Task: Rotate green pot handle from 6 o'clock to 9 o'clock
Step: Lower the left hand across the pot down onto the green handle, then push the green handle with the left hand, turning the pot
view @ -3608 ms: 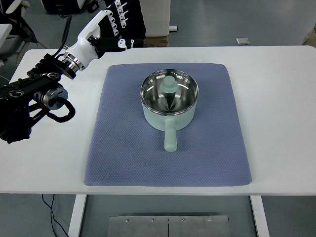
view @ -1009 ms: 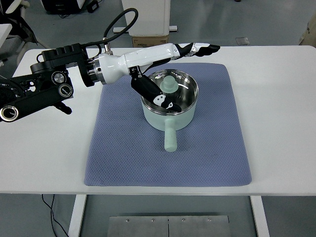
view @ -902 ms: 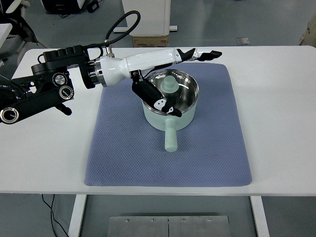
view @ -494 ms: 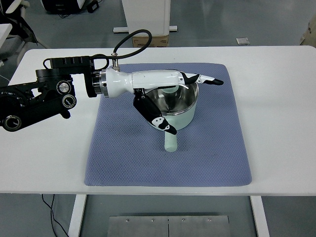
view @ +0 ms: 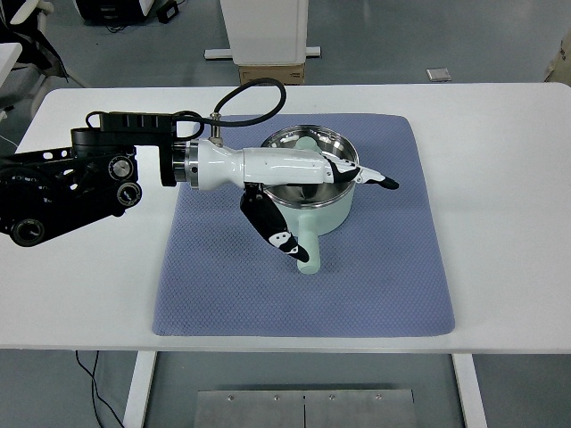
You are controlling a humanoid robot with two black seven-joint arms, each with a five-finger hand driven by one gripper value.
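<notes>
A pale green pot (view: 326,214) with a shiny steel inside stands on the blue mat (view: 232,285). Its green handle (view: 309,259) points toward the near edge, at 6 o'clock. My left hand (view: 332,209) reaches in from the left and lies across the pot. Its long fingers (view: 370,177) stretch over the rim to the right. The thumb (view: 278,236) hangs down on the left side of the handle, close to or touching it. The hand is spread and holds nothing. It hides much of the pot's inside. The right arm is out of sight.
The white table (view: 500,178) carries the mat in its middle. The left arm's black joints (view: 80,178) and cable (view: 254,94) sit over the table's left part. A white cabinet base (view: 263,36) stands on the floor beyond the far edge.
The left arm swung in from the far left and came across the pot. Over the last second the hand sank toward the near side, its thumb dropping beside the handle. The pot has not turned.
</notes>
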